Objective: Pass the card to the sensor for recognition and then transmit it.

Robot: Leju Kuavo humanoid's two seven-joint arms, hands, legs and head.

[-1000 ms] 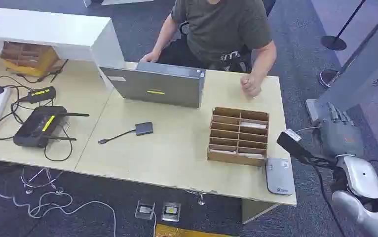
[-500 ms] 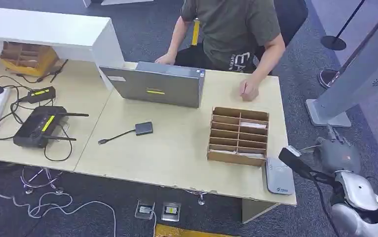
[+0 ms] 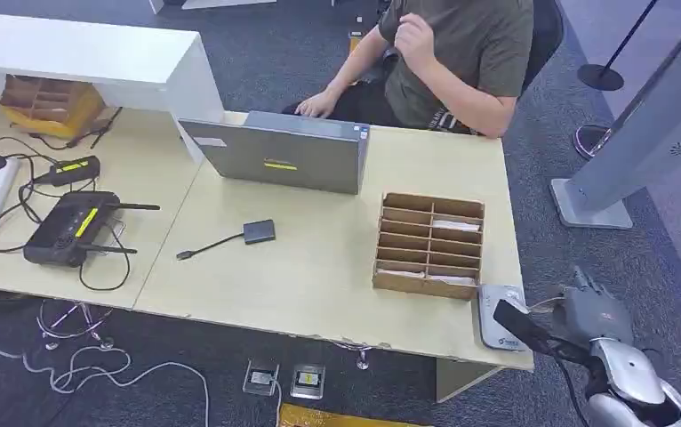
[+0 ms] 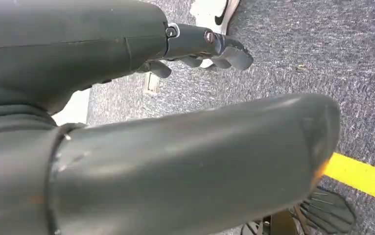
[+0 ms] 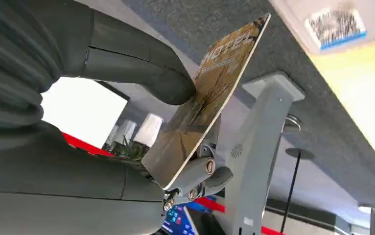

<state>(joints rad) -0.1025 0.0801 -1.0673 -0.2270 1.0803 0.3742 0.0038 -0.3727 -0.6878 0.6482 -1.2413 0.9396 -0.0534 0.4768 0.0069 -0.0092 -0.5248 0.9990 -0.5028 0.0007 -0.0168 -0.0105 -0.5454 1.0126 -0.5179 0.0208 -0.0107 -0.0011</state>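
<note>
At the near right corner of the surface (image 3: 319, 276), the card (image 5: 210, 93) is pinched between thumb and fingers (image 5: 200, 174) of the right hand (image 3: 586, 311), hovering just beside the grey sensor (image 3: 500, 318)! Beside the sensor sits the cardboard slot box (image 3: 428, 244), laptop (image 3: 276, 158) beyond with a person (image 3: 448, 53) seated behind it. Left hand (image 4: 127, 122) hangs over carpet, fingers (image 4: 220, 51) open, holding nothing.

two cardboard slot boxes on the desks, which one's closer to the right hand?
The cardboard box just right of the laptop, beside the grey sensor where the right hand holds the card. The other box sits far left under the white shelf.
</note>
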